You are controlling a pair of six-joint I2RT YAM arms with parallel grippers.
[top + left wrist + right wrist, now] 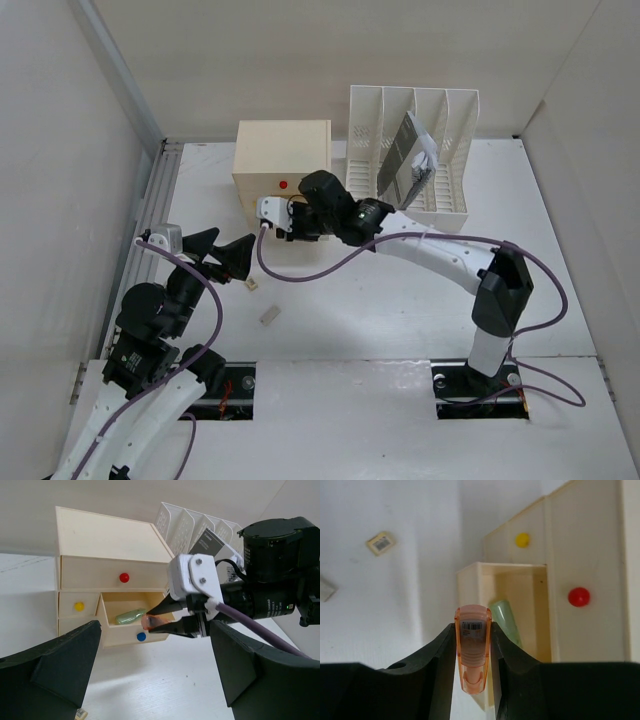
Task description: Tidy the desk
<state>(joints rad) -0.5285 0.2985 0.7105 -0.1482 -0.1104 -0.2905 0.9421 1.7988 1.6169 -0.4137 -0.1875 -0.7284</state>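
The top camera looks down from behind the arm bases over the whole desk. Both wrist cameras sit low and close, facing the cream drawer box; its open drawer, seemingly hidden from above, appears in both.

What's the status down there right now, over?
Left gripper open, empty. Right gripper shut on orange item, by the open drawer. Green item already inside; two small bits loose on the desk.

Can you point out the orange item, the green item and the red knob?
Orange item (473,650): right wrist view, its middle.
Green item (131,616): left wrist view, its middle.
Red knob (124,577): left wrist view, its centre.
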